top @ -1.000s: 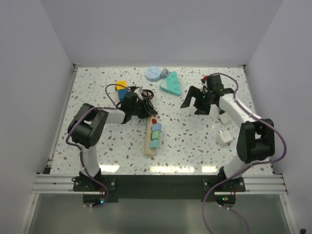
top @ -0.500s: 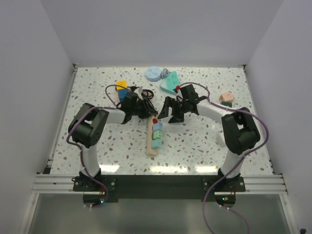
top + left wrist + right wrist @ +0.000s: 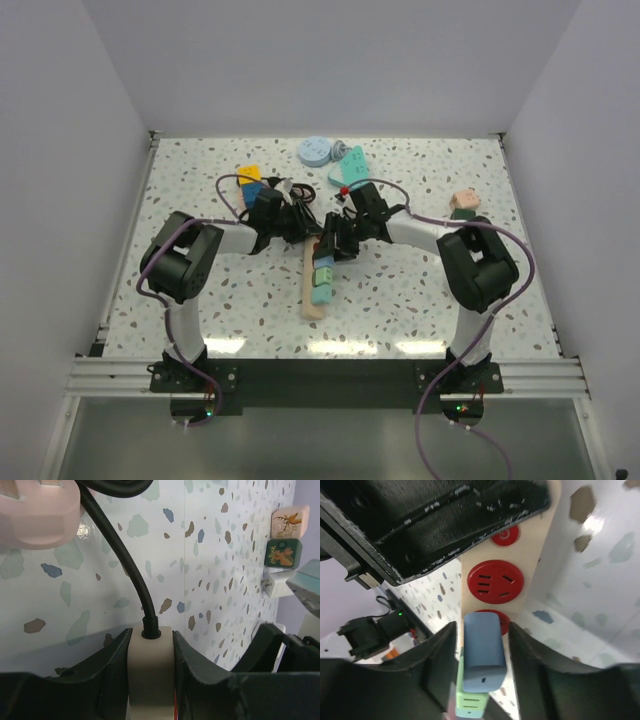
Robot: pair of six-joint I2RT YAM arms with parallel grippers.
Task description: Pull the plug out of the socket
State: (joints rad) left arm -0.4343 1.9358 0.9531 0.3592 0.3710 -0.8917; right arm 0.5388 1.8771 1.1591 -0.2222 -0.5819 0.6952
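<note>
The left gripper (image 3: 296,222) reaches in from the left edge toward the middle of the tabletop and is clamped on the far end of the socket (image 3: 306,282). The socket lies near the centre and runs toward the near edge. The left wrist view shows both fingers (image 3: 112,655) pressed flat against the socket's sides, just below where the cord (image 3: 122,562) enters. A pink piece (image 3: 35,515) lies beyond it. This view shows no plug in the socket.

On the socket, the blue plug (image 3: 322,262) sits nearest the clamped end, with two green plugs (image 3: 319,288) behind it toward the near edge.

The right gripper (image 3: 334,244) comes in from the right edge and straddles the blue plug. In the right wrist view its jaws are apart, one on each side of the plug, seemingly just clear of its faces. That view alone shows the one free red outlet (image 3: 495,581) next to the plug.

The step in hand looks like the grasp: socket braced, plug bracketed but not yet pinched. The next move would be to close squarely on the plug, then pull straight up out of the outlet while the left arm holds the socket down.
</note>
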